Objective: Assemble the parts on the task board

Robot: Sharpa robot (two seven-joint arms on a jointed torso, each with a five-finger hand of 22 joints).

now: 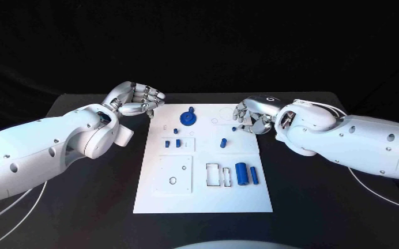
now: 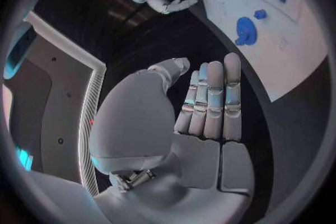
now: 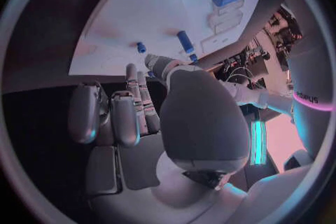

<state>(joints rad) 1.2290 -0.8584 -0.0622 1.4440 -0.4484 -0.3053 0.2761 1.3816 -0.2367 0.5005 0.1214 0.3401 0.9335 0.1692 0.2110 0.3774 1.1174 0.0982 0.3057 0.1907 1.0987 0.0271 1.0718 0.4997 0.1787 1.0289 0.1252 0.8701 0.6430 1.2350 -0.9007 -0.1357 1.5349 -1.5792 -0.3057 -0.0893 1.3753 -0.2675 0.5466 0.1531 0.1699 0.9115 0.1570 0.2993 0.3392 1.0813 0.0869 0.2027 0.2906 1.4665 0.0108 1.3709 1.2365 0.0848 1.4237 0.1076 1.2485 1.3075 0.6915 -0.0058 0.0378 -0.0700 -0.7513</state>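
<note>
the task board [image 1: 205, 197] lay mid-table with blue parts [image 1: 242, 173] loose near its right side and little judged assembled, while the left hand [image 1: 138, 100] and right hand [image 1: 253, 115] were held empty, fingers partly curled, at its far corners

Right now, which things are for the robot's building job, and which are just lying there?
For the job:
- board
- round part
- big cylinder
- thin cylinder
- small parts
- peg
- left hand, holding nothing
- right hand, holding nothing

Just there:
- table
- cables
</note>
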